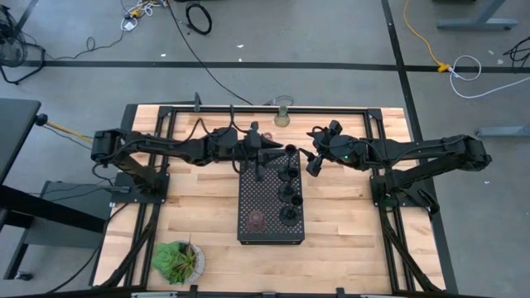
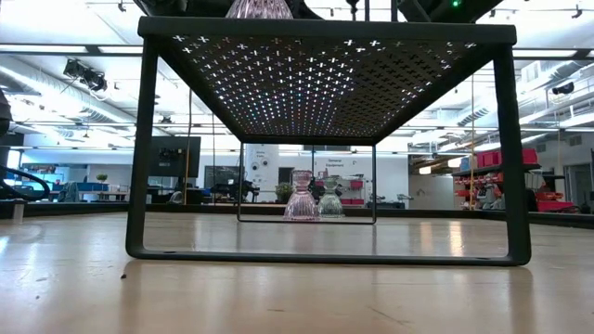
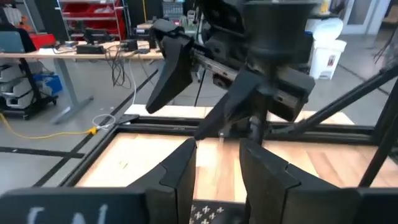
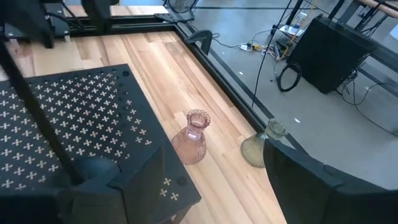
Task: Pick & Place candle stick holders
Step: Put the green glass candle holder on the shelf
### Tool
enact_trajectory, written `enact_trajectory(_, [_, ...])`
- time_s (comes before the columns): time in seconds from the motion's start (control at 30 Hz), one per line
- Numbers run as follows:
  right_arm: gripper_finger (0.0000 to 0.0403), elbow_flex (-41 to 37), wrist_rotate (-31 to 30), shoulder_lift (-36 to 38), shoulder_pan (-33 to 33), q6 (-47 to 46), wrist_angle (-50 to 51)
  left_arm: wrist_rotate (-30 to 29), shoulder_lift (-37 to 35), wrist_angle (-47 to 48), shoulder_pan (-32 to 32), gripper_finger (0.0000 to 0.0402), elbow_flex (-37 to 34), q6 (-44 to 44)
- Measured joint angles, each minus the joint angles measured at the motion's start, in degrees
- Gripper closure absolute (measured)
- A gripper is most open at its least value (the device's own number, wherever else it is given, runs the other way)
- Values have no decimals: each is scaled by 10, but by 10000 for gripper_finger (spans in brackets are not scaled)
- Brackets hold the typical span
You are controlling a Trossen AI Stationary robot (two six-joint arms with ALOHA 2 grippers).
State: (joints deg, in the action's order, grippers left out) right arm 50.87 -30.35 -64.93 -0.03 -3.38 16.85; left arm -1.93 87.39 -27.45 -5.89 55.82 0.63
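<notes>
Two hands hover over the far end of the tray [image 1: 248, 199], both released and empty.
High view: the left hand [image 1: 259, 157] and right hand [image 1: 310, 161] face each other. Black stemmed holders [image 1: 289, 215] stand along the tray's right side, a brownish holder [image 1: 257, 220] near its front-left corner, and an olive holder [image 1: 282, 117] at the far edge of the bench [image 1: 348, 223]. Low view: under the tray, a pinkish holder [image 2: 302, 197] stands on the bench just beside the olive one. Left wrist view: its own fingers [image 3: 180, 177] are slightly parted, bare wood showing between them. Right wrist view: its fingers [image 4: 311, 180] are spread wide.
</notes>
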Motion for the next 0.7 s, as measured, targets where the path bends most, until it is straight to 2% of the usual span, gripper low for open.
enact_trajectory(0.23, [130,0,37,0,0,44,1,-50,-67,146,-24,273,0,35])
enact_trajectory(0.3, [130,0,9,0,0,59,-6,-62,-88,192,-35,273,0,31])
enact_trajectory(0.4, [130,0,-81,0,-10,114,-9,-79,-107,244,-48,273,0,28])
enact_trajectory(0.5, [130,0,-138,-4,-58,170,-18,-99,-113,284,-58,273,0,27])
enact_trajectory(0.57, [130,0,-119,-6,-107,174,-51,-104,-113,287,-64,273,0,16])
enact_trajectory(0.7, [130,0,-15,-6,-200,138,-95,-111,-114,286,-75,273,0,-10])
